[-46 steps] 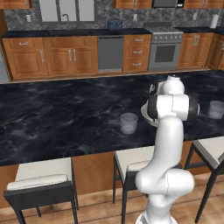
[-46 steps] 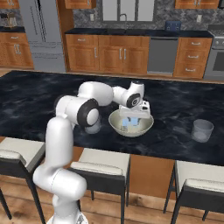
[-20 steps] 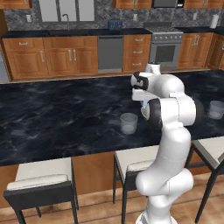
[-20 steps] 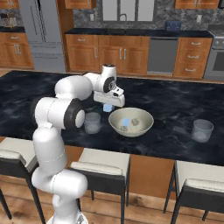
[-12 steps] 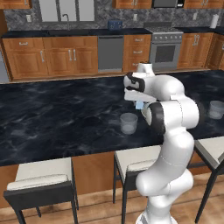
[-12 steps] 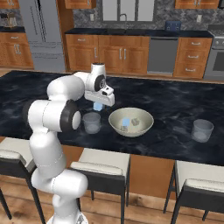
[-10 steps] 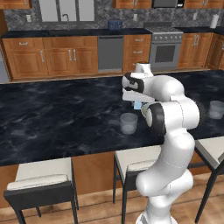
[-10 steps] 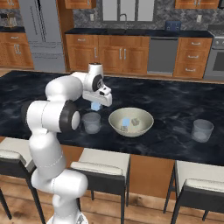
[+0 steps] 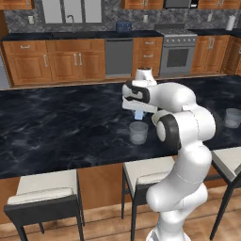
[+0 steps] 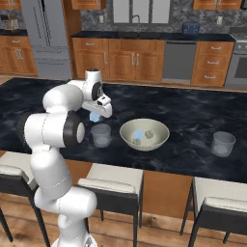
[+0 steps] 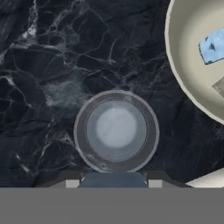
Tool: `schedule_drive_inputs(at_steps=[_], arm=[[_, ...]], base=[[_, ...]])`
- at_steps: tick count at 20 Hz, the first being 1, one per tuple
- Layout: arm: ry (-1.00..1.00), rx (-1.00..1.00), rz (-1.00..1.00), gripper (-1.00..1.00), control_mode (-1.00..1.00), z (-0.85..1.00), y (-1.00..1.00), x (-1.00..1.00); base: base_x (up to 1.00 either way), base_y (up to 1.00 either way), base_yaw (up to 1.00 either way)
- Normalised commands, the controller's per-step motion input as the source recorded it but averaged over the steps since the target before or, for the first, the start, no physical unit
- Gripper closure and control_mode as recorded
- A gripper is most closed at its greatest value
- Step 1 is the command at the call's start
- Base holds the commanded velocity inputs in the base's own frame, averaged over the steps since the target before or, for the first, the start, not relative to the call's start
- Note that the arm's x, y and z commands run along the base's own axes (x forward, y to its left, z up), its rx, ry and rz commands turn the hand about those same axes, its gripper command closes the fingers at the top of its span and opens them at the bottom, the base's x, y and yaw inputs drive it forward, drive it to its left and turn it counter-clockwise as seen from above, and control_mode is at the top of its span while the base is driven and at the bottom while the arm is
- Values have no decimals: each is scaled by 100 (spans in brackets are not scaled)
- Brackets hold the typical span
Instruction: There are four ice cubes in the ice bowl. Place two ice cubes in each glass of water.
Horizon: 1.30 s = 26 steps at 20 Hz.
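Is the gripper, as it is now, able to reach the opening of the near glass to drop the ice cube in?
Probably yes. The gripper, shut on an ice cube, hangs right above the near glass, whose mouth is open with nothing between.

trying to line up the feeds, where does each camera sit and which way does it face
Left base view: behind the arm to its left, looking forward over the counter; arm at lower right, gripper holding an ice cube above a glass.
Right base view: behind to its right; arm at lower left, bowl beside that glass.
Hand view: looks straight down into the glass; fingertips low.
Both base views share the second glass.
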Motion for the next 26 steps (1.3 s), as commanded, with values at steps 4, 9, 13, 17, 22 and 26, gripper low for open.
schedule_drive_inputs(at_steps=[4, 9, 13, 17, 22, 26], arm=[[9, -1, -7, 100, -100, 0, 21, 0], [3, -3, -12, 100, -100, -4, -5, 0], [0, 0, -13, 100, -100, 0, -19, 2], [0, 0, -6, 100, -100, -3, -21, 5], [1, 0, -4, 100, -100, -27, -5, 7], [4, 0, -2, 100, -100, -32, 0, 12]], base=[[0, 0, 0], [0, 0, 0], [0, 0, 0], [0, 0, 0], [0, 0, 0], [0, 0, 0]])
